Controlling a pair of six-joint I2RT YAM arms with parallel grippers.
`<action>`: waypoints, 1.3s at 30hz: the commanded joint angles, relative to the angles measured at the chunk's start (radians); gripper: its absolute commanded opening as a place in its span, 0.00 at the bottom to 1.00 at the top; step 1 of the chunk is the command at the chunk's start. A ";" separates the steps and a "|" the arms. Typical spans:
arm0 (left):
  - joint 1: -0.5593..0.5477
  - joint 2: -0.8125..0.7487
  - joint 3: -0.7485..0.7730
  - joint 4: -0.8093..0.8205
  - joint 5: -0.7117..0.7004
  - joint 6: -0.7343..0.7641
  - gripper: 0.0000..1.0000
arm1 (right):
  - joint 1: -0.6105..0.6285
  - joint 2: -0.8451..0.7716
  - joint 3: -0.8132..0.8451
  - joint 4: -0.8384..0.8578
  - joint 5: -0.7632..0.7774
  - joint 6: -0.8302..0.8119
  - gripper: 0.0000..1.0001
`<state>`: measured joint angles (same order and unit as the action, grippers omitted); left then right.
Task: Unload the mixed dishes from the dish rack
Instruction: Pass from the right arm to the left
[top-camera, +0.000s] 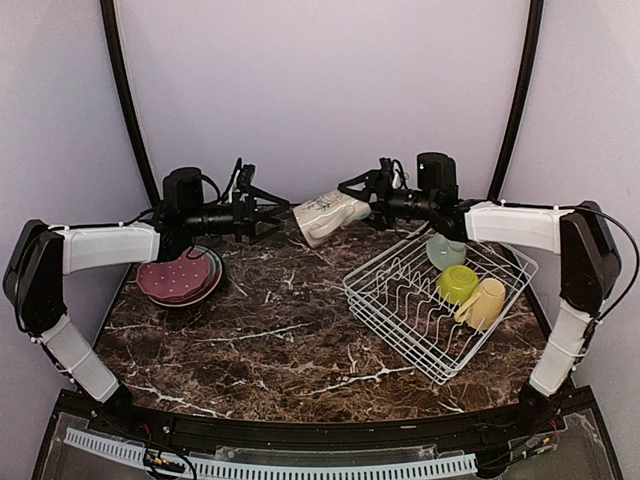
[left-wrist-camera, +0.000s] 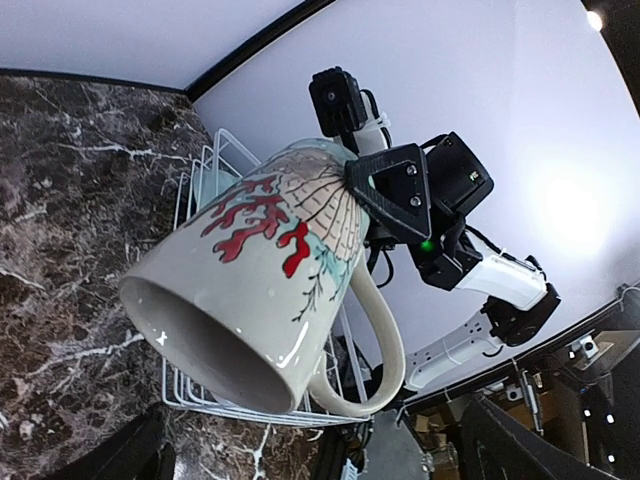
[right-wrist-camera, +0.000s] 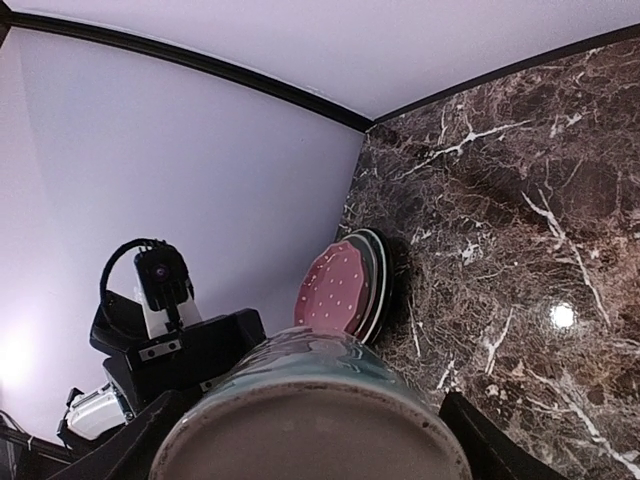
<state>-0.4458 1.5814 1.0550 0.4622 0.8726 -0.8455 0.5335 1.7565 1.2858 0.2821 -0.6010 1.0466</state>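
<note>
Mug (top-camera: 328, 216) hangs sideways just left of the rack (top-camera: 392, 336). My right claw (top-camera: 362, 205) is clamped on its base so the mouth faces my left claw (top-camera: 268, 216), which is spread wide and empty. I judge this a handover.

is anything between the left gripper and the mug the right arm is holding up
Nothing visible. The cream mug, held in the right gripper, faces the open left gripper with only clear air between them.

The white left robot arm (top-camera: 105, 245) and white right robot arm (top-camera: 515, 225) had chunky black joints and thin black cables
</note>
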 joint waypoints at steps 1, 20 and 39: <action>0.004 0.053 -0.048 0.347 0.102 -0.278 0.98 | 0.024 0.029 0.053 0.277 0.003 0.071 0.00; 0.004 0.189 -0.088 0.650 0.123 -0.518 0.44 | 0.121 0.156 -0.041 0.628 0.075 0.140 0.00; 0.057 0.173 -0.084 0.711 0.128 -0.566 0.01 | 0.071 0.067 -0.163 0.505 0.058 0.081 0.65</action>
<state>-0.4274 1.8118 0.9695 1.1645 1.0172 -1.4288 0.6487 1.9068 1.1728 0.7872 -0.5537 1.1881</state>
